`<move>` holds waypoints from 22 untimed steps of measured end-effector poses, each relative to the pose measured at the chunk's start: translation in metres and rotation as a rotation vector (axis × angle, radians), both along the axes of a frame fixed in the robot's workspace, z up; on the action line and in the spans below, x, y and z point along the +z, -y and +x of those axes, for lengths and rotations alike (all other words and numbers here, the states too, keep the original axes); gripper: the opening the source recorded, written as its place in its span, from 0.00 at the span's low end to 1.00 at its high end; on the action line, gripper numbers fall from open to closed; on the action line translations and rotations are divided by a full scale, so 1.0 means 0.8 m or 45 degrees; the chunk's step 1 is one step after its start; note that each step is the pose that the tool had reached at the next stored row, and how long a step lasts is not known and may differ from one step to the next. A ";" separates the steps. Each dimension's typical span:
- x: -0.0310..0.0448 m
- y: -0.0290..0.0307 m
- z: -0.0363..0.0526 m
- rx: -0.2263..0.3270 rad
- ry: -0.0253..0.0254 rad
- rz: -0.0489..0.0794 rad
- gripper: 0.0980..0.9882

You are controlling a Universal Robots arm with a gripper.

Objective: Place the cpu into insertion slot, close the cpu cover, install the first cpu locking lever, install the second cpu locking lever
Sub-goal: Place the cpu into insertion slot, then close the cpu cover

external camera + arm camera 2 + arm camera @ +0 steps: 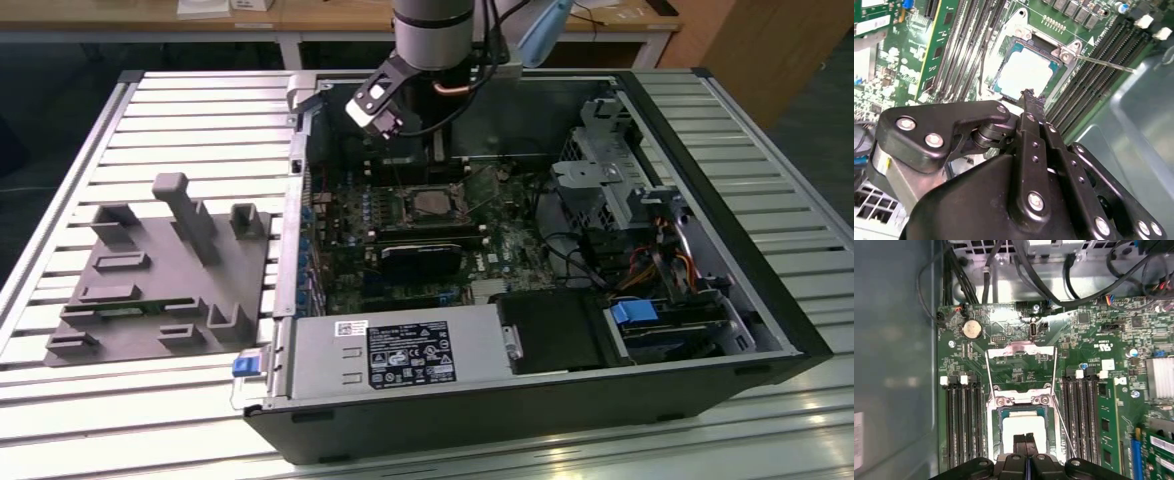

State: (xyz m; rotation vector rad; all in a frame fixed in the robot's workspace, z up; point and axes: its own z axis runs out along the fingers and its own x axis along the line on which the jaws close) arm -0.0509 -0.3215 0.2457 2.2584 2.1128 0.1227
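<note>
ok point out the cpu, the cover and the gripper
cpu (1024, 424), first wrist view, middle of its silver top
cover (1020, 352), first wrist view, silver end bar of its frame
gripper (1029, 95), second wrist view, between its fingertips

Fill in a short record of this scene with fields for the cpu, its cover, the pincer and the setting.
cpu: seated in the insertion slot, silver top up
cpu cover: open, lying back off the slot
locking lever: thin wire, unlatched, free beside the slot
pincer: shut, empty, tip over the cpu's edge; contact unclear
setting: open computer case on a slatted table
</note>
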 end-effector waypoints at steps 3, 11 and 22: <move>0.0050 0.0000 0.000 0.000 -0.0001 0.000 0.01; 0.0051 0.0000 0.000 0.000 0.0000 0.005 0.01; 0.0135 0.0000 0.000 0.000 -0.0001 0.006 0.01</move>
